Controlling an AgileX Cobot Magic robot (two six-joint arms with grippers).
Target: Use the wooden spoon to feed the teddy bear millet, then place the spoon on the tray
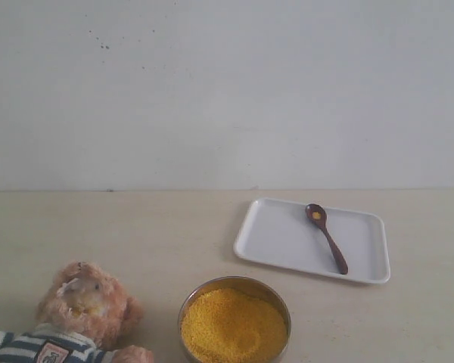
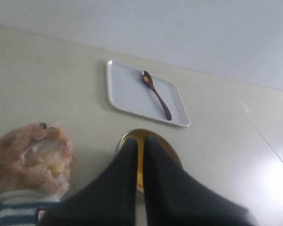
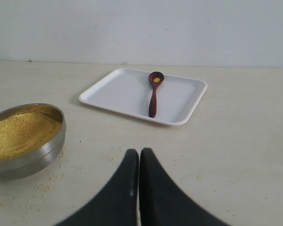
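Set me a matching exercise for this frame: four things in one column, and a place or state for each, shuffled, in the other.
1 spoon
2 millet
3 bear
4 left claw

A shut, empty
B heaped in the metal bowl
C lying on the tray
D wears a striped shirt

Pairs: 1-C, 2-B, 3-D, 4-A

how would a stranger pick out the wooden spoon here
Find the flat white tray on the pale table, beyond the metal bowl of millet. The wooden spoon lies on it, right of centre: the only dark, thin thing there, reddish-brown, with yellow grains in its oval bowl.
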